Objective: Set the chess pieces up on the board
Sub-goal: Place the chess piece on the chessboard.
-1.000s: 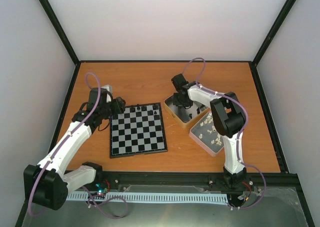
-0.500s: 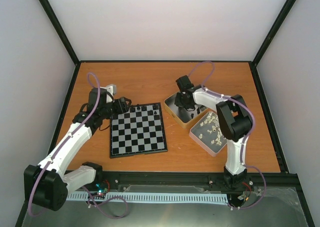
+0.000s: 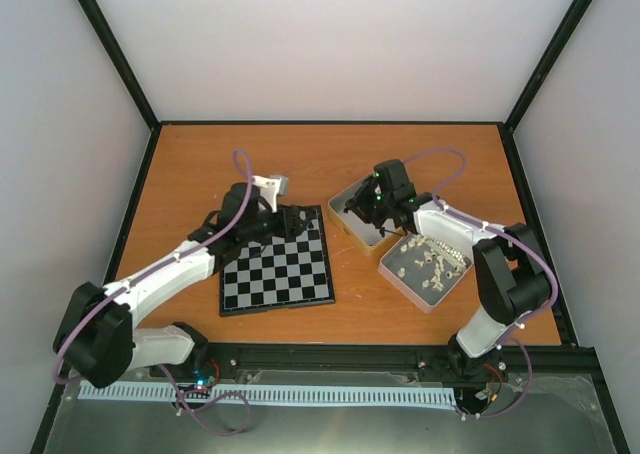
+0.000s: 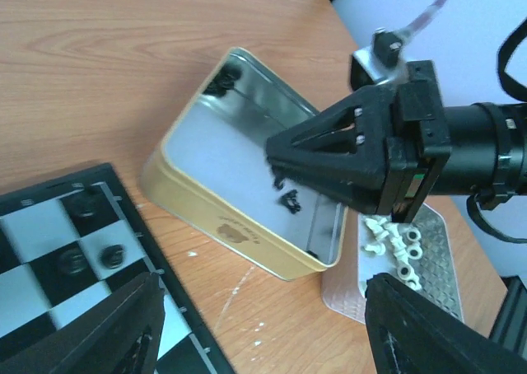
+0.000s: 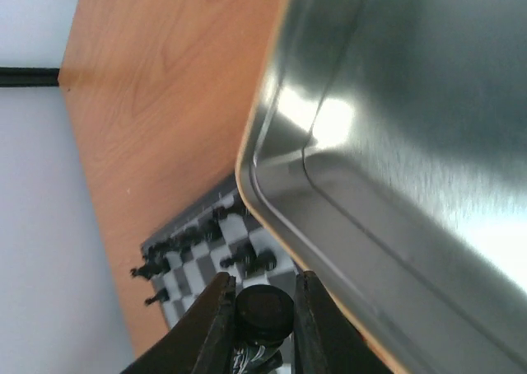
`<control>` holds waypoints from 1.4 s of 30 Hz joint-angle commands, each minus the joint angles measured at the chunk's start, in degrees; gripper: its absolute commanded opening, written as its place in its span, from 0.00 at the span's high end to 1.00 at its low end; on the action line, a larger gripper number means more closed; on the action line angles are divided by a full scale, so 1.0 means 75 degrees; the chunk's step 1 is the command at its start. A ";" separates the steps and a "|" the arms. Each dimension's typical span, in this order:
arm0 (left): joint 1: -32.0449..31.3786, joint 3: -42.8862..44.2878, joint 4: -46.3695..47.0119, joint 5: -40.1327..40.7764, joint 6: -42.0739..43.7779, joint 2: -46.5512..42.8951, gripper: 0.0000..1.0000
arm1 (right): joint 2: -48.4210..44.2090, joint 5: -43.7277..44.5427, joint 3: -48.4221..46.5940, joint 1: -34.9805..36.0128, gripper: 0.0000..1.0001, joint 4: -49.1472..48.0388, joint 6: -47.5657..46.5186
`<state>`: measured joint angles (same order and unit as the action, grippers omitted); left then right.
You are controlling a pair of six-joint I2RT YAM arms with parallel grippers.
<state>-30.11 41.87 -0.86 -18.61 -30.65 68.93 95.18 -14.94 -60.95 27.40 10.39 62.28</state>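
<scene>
Where the left arm stretches over the orange table (image 3: 200,164), the left gripper (image 3: 295,220) hangs above the far edge of the board (image 3: 275,269) with its jaws spread wide and nothing between them. The board lies flat on the table between the two arms, nearer the left one. Several black chessmen (image 4: 86,203) stand on the squares along its far edge, and most of the other squares are bare. Just right of the board's far right corner sits a gold-walled tin (image 4: 218,217) with a silvery floor. A few more black pieces lie loose in it, one cluster in the far corner and another near the middle. The right gripper (image 3: 352,207) hovers over this tin's left side, pointing toward the board. In the right wrist view its fingers (image 5: 216,329) are clenched on a black chessman (image 5: 263,310), seen end-on as a dark round shape pinched between the two pads, with the tin's rim and the board beyond it. Farther right, touching the first tin's near right corner, a second tin (image 3: 400,279) holds a heap of white chessmen (image 3: 425,259).
</scene>
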 commanded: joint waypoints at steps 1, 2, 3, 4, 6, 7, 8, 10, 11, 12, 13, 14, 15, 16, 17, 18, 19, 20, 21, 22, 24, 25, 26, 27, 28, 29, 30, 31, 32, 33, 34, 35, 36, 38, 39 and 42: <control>-0.0672 -0.0132 0.1570 0.0220 -0.0155 0.0528 0.32 | -0.0535 -0.1289 0.0750 -0.0003 0.84 -0.1172 0.1934; -0.0775 -0.0189 0.1705 0.0243 -0.0189 0.0629 0.33 | -0.0634 -0.1426 0.0881 0.0002 0.84 -0.1290 0.2156; -0.0824 -0.0276 0.1826 0.0258 -0.0250 0.0731 0.33 | -0.0731 -0.1528 0.0988 0.0005 0.84 -0.1402 0.2352; -0.0844 -0.0360 0.2062 0.0173 -0.0338 0.0823 0.33 | -0.0817 -0.1619 0.1066 0.0017 0.84 -0.1445 0.2495; -0.0869 -0.0545 0.2469 -0.0094 -0.0506 0.0960 0.36 | -0.0965 -0.1733 0.1179 0.0044 0.84 -0.1536 0.2736; -0.0882 -0.0599 0.2623 -0.0211 -0.0581 0.1019 0.38 | -0.1007 -0.1805 0.1215 0.0068 0.84 -0.1567 0.2826; -0.0897 -0.0632 0.2775 -0.0291 -0.0630 0.1080 0.40 | -0.1032 -0.1874 0.1233 0.0092 0.84 -0.1589 0.2910; -0.0936 -0.0669 0.2966 -0.0318 -0.0705 0.1163 0.42 | -0.1033 -0.2013 0.1278 0.0156 0.84 -0.1730 0.3111; -0.0951 -0.0688 0.3096 -0.0341 -0.0723 0.1204 0.42 | -0.1022 -0.2099 0.1323 0.0182 0.83 -0.1852 0.3227; -0.0960 -0.0705 0.3164 -0.0350 -0.0740 0.1237 0.43 | -0.1008 -0.2154 0.1339 0.0223 0.83 -0.1949 0.3308; -0.0965 -0.0714 0.3227 -0.0338 -0.0760 0.1274 0.43 | -0.0988 -0.2215 0.1325 0.0267 0.83 -0.2007 0.3368; -0.0976 -0.0708 0.3273 -0.0318 -0.0764 0.1308 0.44 | -0.0965 -0.2274 0.1304 0.0304 0.83 -0.2042 0.3413; -0.0977 -0.0697 0.3287 -0.0269 -0.0779 0.1332 0.45 | -0.0944 -0.2299 0.1288 0.0343 0.83 -0.2071 0.3463; -0.0978 -0.0685 0.3301 -0.0205 -0.0772 0.1354 0.46 | -0.0931 -0.2315 0.1273 0.0375 0.83 -0.2122 0.3497; -0.0978 -0.0702 0.3332 -0.0125 -0.0781 0.1356 0.46 | -0.0911 -0.2337 0.1245 0.0423 0.83 -0.2149 0.3502; -0.0978 -0.0731 0.3397 -0.0075 -0.0787 0.1348 0.47 | -0.0896 -0.2364 0.1218 0.0456 0.83 -0.2162 0.3518; -0.0978 -0.0760 0.3462 -0.0034 -0.0804 0.1329 0.49 | -0.0874 -0.2389 0.1188 0.0486 0.83 -0.2202 0.3529; -0.0978 -0.0777 0.3473 0.0028 -0.0821 0.1331 0.51 | -0.0851 -0.2408 0.1164 0.0519 0.83 -0.2213 0.3528; -0.0972 -0.0777 0.3482 0.0077 -0.0826 0.1340 0.53 | -0.0835 -0.2414 0.1146 0.0544 0.83 -0.2207 0.3542; -0.0977 -0.0786 0.3495 0.0114 -0.0833 0.1343 0.55 | -0.0822 -0.2413 0.1134 0.0567 0.83 -0.2209 0.3551; -0.0978 -0.0806 0.3506 0.0184 -0.0854 0.1347 0.60 | -0.0788 -0.2428 0.1104 0.0605 0.83 -0.2214 0.3555; -0.0975 -0.0828 0.3529 0.0214 -0.0852 0.1331 0.62 | -0.0765 -0.2432 0.1096 0.0628 0.83 -0.2197 0.3555; -0.0977 -0.0845 0.3552 0.0248 -0.0857 0.1323 0.65 | -0.0741 -0.2452 0.1095 0.0641 0.83 -0.2189 0.3564; -0.0969 -0.0848 0.3549 0.0285 -0.0849 0.1310 0.67 | -0.0729 -0.2450 0.1097 0.0663 0.83 -0.2185 0.3559; -0.0977 -0.0848 0.3553 0.0308 -0.0831 0.1319 0.70 | -0.0710 -0.2466 0.1092 0.0676 0.83 -0.2183 0.3564; -0.0978 -0.0832 0.3546 0.0319 -0.0808 0.1330 0.72 | -0.0694 -0.2476 0.1083 0.0691 0.83 -0.2189 0.3570; -0.0978 -0.0825 0.3540 0.0314 -0.0789 0.1327 0.74 | -0.0677 -0.2485 0.1073 0.0688 0.83 -0.2188 0.3573; -0.0978 -0.0833 0.3551 0.0295 -0.0778 0.1327 0.77 | -0.0652 -0.2510 0.1066 0.0714 0.83 -0.2182 0.3568; -0.0981 -0.0831 0.3559 0.0291 -0.0766 0.1332 0.79 | -0.0628 -0.2526 0.1061 0.0728 0.83 -0.2188 0.3567; -0.0980 -0.0830 0.3560 0.0289 -0.0731 0.1327 0.80 | -0.0605 -0.2538 0.1060 0.0754 0.83 -0.2198 0.3573; -0.0978 -0.0825 0.3559 0.0290 -0.0703 0.1321 0.81 | -0.0580 -0.2557 0.1060 0.0772 0.83 -0.2202 0.3579; -0.0978 -0.0814 0.3541 0.0290 -0.0680 0.1329 0.83 | -0.0550 -0.2583 0.1048 0.0797 0.83 -0.2245 0.3590; -0.0978 -0.0803 0.3523 0.0262 -0.0650 0.1330 0.85 | -0.0520 -0.2614 0.1045 0.0807 0.83 -0.2286 0.3590; -0.0977 -0.0801 0.3502 0.0234 -0.0606 0.1347 0.85 | -0.0483 -0.2631 0.1017 0.0839 0.83 -0.2326 0.3618; -0.0978 -0.0801 0.3474 0.0223 -0.0580 0.1364 0.86 | -0.0461 -0.2645 0.1014 0.0850 0.83 -0.2347 0.3623; -0.0972 -0.0801 0.3274 0.0289 -0.0532 0.1377 0.86 | -0.0435 -0.2661 0.1013 0.0859 0.82 -0.2429 0.3665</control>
<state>-36.82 35.33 22.98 -16.69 -36.69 78.70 91.13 -33.54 -51.92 33.01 -6.02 88.95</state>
